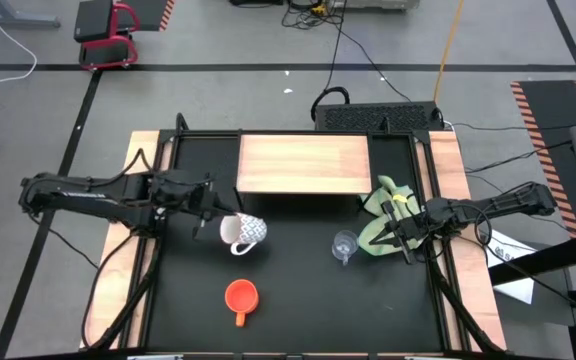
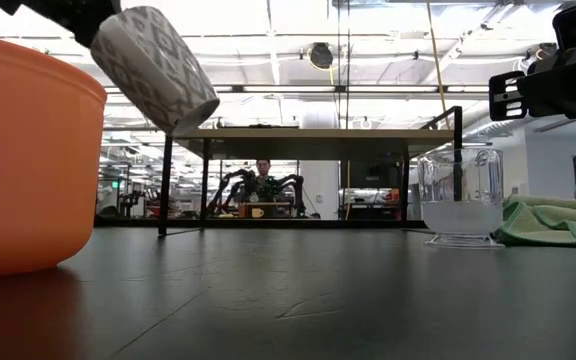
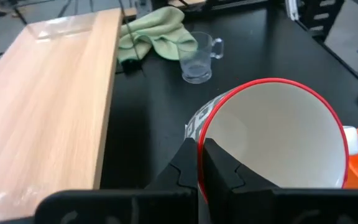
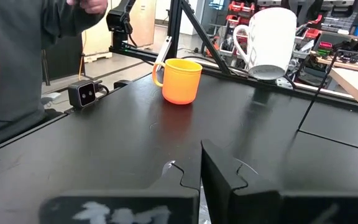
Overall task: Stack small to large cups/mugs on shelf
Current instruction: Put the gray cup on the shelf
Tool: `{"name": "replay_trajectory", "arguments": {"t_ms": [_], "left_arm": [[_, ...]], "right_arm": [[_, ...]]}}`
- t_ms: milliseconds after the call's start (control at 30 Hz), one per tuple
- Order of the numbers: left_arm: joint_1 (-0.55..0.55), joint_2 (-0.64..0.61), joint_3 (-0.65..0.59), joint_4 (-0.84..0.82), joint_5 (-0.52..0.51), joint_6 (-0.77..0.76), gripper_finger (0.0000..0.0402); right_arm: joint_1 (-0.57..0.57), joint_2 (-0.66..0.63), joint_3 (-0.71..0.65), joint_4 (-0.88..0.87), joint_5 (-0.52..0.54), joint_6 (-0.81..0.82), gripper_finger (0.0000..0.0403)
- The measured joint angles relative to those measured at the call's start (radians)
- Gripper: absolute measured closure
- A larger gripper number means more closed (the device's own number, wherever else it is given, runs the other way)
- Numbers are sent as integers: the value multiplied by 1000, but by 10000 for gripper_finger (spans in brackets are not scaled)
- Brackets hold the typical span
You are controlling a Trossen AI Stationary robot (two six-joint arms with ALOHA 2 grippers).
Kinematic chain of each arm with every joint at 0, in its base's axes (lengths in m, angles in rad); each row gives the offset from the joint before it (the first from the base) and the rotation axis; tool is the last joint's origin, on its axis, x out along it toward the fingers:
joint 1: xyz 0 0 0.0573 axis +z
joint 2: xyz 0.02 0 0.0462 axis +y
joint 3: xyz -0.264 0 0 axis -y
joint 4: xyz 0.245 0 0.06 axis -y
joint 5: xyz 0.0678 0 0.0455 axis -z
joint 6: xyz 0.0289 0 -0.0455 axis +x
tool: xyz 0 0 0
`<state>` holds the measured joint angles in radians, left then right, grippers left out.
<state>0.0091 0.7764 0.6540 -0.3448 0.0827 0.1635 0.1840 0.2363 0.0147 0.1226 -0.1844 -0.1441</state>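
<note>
My left gripper (image 1: 206, 208) is shut on the white mug (image 1: 240, 232), which has a grey pattern and a red rim and is held above the table in front of the shelf's left end. The mug also shows raised in the low view (image 2: 154, 66). The light-wood shelf (image 1: 303, 163) stands on black legs at the far middle. The orange mug (image 1: 241, 295) stands upright near the front. The clear glass cup (image 1: 344, 245) stands upright at the right. My right gripper (image 1: 401, 236) is shut and empty beside the glass cup, over the yellow-green cloth (image 1: 380, 210). My left gripper pinches the white mug's wall at the red rim (image 3: 199, 144), one finger inside the mug and one outside. The fingers come from the table's left, slanting down. The mug is lifted clear and tilted, its mouth toward the gripper and its base (image 2: 196, 108) pointing down and away.
The black table top has pale wooden strips (image 1: 118, 270) along both sides. A small black box (image 4: 83, 93) lies by the table edge near a person in grey (image 4: 17, 62). Another person (image 2: 263, 172) sits far behind the table.
</note>
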Motion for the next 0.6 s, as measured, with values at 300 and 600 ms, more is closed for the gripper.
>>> {"name": "replay_trajectory", "arguments": {"t_ms": [300, 600], "left_arm": [[-72, -59, -81, 141, -81, -50, 397], [-118, -60, -89, 303, -193, 12, 397]], "right_arm": [[0, 0, 0, 0, 0, 0, 403], [0, 0, 0, -7, 0, 1, 403]]}}
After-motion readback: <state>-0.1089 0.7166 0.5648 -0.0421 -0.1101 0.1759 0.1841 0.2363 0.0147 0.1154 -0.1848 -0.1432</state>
